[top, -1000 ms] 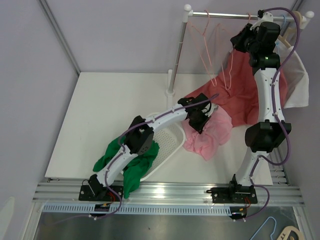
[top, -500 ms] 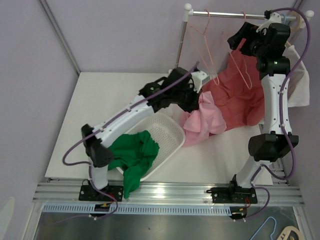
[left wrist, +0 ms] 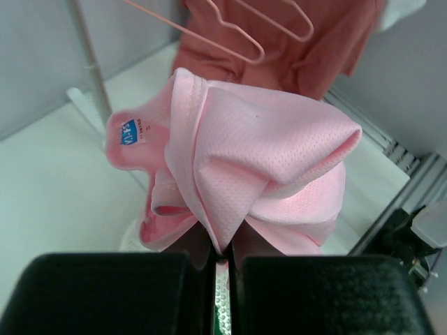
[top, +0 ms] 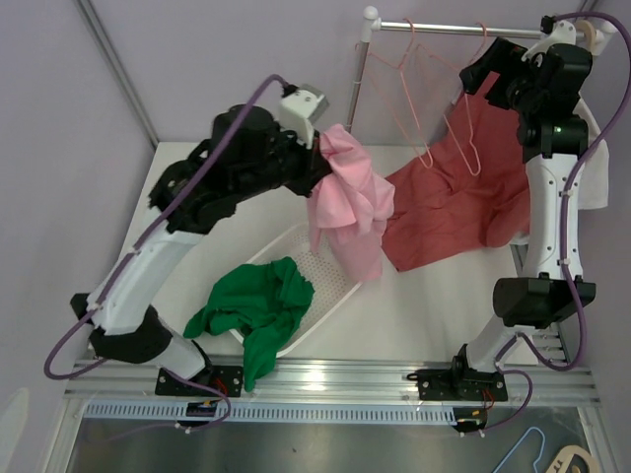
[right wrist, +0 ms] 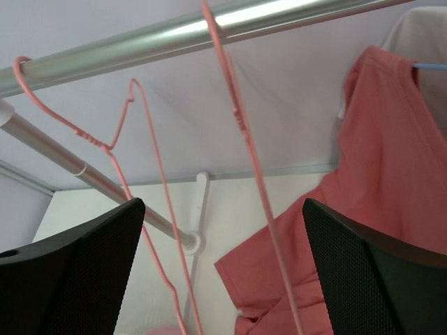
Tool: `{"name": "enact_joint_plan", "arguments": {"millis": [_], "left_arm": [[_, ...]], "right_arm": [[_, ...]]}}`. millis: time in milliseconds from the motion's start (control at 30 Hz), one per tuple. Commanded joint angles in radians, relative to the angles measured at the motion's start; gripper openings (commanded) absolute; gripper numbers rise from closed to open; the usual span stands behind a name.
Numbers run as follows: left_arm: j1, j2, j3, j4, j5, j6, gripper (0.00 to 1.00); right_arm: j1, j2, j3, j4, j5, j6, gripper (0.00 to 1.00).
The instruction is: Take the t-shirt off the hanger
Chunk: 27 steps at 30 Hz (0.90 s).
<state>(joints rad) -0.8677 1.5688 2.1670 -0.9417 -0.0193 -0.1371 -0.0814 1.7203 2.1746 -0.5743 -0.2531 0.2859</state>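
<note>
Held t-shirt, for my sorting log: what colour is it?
Pink t-shirt; left wrist view shows it best.

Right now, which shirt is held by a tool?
The pink shirt: the left tool pinches it in the air. The green shirt lies in the basket; the red shirt hangs untouched.

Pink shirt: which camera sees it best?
The left wrist view: the pink shirt fills it, blue label showing, pinched in the shut jaws. The top view shows it small, dangling from the left arm. The right wrist view shows almost none of it.
</note>
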Motion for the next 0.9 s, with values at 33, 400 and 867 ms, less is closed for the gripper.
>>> {"name": "enact_joint_plan", "arguments": {"millis": [33, 400, 867], "left_arm": [[0.062, -0.187, 0.057, -0.006, -0.134, 0.039, 0.01], [0.225, -0.378, -0.347, 0.03, 0.011, -0.022, 0.01], [0.245, -0.489, -1.188, 0.357, -0.001, -0.222, 0.01]], "right_arm": [[-0.037, -0.065, 0.013, -0.042, 0.121, -0.025, 0.99], [-0.196, -0.044, 0.062, -0.141, 0.221, -0.068, 0.99], [-0.265, 0.119, 0.128, 0.002, -0.032, -0.079, 0.99]]}}
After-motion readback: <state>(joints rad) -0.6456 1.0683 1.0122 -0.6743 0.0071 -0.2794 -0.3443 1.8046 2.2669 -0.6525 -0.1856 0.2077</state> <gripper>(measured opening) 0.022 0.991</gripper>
